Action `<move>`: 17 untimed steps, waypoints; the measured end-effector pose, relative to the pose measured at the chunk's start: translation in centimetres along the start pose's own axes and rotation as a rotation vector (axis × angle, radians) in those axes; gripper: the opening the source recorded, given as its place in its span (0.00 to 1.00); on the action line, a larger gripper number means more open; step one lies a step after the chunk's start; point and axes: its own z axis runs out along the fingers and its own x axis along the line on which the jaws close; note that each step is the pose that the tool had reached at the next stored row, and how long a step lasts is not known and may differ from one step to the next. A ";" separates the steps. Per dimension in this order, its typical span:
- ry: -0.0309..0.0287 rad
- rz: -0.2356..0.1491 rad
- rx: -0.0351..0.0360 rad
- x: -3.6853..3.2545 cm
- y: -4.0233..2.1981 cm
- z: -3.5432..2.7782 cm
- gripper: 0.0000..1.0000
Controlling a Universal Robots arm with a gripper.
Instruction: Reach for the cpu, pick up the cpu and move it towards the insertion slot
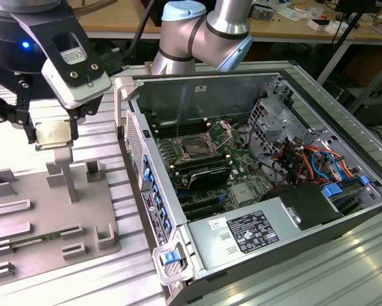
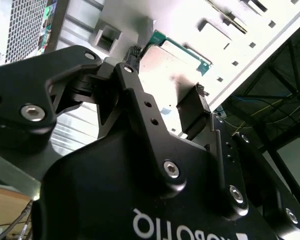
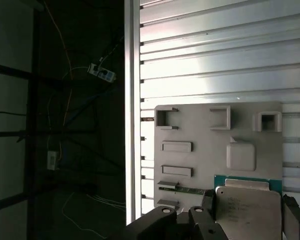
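The cpu, a thin square chip with a silvery top and green edge, hangs in the air above the grey fixture plate at the exterior view's left. My gripper is shut on it, one black finger on each side. In both wrist views the cpu sits between the fingers, with the plate below it. The insertion slot lies in the green motherboard inside the open computer case, well off to the exterior view's right of the gripper, its metal latch raised.
The case's side wall stands between the plate and the motherboard. Raised blocks stick up from the plate under the gripper. Cables and a drive cage crowd the case's far side, and a power supply fills its near corner.
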 end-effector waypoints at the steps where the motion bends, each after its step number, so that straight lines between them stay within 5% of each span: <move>1: -0.0001 0.000 0.0001 -0.25 0.01 0.00 0.55; 11: -0.0001 0.003 0.0063 -4.14 0.20 -0.08 0.55; 17: -0.0001 0.004 0.0115 -5.83 0.32 -0.11 0.55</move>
